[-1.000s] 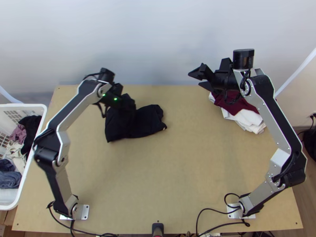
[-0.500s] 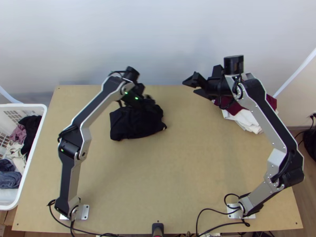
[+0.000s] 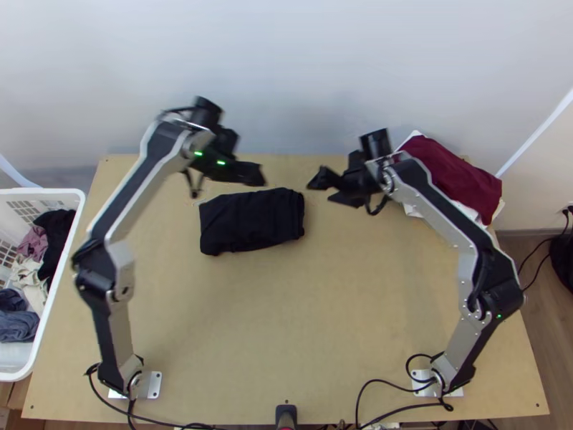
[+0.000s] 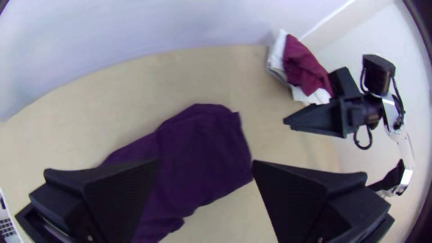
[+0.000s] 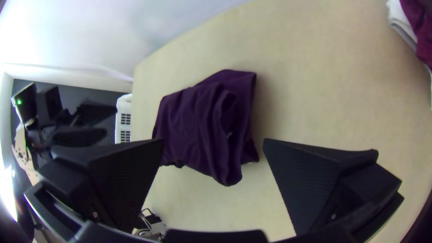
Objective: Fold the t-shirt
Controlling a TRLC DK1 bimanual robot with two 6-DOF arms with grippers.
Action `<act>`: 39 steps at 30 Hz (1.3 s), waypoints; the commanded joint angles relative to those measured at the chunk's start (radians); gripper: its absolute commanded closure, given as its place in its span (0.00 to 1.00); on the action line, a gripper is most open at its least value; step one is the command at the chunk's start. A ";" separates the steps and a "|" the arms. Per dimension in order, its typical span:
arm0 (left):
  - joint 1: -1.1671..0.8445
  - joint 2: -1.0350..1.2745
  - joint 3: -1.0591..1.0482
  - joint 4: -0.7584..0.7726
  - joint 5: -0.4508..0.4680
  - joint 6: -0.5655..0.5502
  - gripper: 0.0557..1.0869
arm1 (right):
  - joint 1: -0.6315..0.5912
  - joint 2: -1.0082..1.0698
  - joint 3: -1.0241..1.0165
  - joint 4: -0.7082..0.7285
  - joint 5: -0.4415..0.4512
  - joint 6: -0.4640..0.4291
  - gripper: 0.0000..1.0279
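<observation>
"Beside the table (image 3: 286,322), left?"
"Basket (image 3: 43,191), white, openwork, one. Contents: garments, bunched; black (image 3: 56,229), pink (image 3: 34,242), cream (image 3: 30,278), blue (image 3: 18,324)."
"Table, far right corner?"
"Cloth stack, one. Maroon cloth (image 3: 451,173), uppermost; white cloths (image 4: 277,56), beneath."
"Behind?"
"Wall (image 3: 286,79), pale."

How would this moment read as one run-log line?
t-shirt: folded, on table | left gripper: open, holding nothing | right gripper: open, holding nothing

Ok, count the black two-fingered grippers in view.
2. In the top view, the left gripper hangs open near the far edge of the dark folded t-shirt; the right gripper, also open, is off its right-hand end.
</observation>
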 commanded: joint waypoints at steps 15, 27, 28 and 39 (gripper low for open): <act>0.104 -0.321 -0.786 0.391 -0.291 0.263 0.03 | 0.165 0.142 0.179 0.013 -0.011 0.067 0.04; 0.061 -0.292 -0.964 0.558 -0.393 0.249 0.03 | 0.172 0.429 0.377 0.000 0.024 0.056 0.04; 0.061 -0.296 -0.974 0.560 -0.400 0.260 0.03 | 0.167 0.434 0.375 -0.004 0.052 0.049 0.04; 0.099 -0.332 -1.043 0.586 -0.409 0.315 0.03 | 0.144 0.358 0.338 -0.063 0.154 0.015 0.04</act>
